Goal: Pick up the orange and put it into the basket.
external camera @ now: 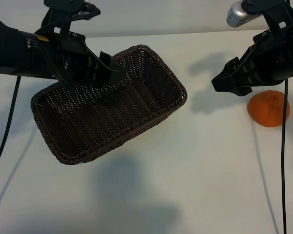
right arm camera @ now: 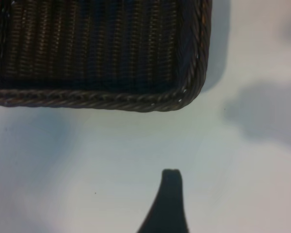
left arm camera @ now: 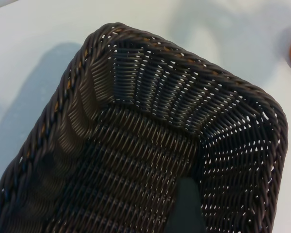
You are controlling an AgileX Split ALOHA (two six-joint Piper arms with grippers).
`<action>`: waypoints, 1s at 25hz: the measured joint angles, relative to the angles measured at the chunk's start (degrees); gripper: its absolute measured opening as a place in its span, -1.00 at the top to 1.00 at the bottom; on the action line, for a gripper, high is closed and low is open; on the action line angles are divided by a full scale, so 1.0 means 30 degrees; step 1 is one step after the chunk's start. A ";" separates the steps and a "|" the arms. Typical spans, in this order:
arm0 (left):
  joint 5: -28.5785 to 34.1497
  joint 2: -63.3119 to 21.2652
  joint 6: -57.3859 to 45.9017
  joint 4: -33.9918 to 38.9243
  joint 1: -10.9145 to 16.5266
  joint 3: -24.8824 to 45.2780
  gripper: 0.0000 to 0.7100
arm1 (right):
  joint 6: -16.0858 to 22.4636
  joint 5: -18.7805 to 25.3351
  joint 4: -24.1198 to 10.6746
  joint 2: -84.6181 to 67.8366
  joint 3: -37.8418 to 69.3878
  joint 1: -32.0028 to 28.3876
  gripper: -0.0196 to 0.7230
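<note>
Progress at this moment: nothing is yet accomplished. The round, bright orange citrus fruit with dimpled skin [external camera: 268, 108] lies on the plain white surface [external camera: 195, 161], well apart from the rectangular dark brown woven wicker basket [external camera: 151, 114], which holds nothing. The right hand [external camera: 229, 80] hangs near the orange, above it and toward the basket side, its fingers spread and holding nothing. The left hand [external camera: 110, 70] hovers over the basket's far rim, also spread and empty; whether it touches the wicker cannot be told from these views. Reaching, grasping, carrying and releasing all remain, and the right arm is probably the one to do them. The surface is bare white, crossed by soft arm shadows and by black cables [external camera: 7, 129] hanging down over it. A pale wall [external camera: 161, 14] rises behind its far edge.
</note>
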 joint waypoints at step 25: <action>0.3878 -0.3215 -2.1919 1.5143 0.0000 0.1307 -0.66 | 0.0000 0.0000 0.0000 0.0000 0.0000 0.0000 -0.71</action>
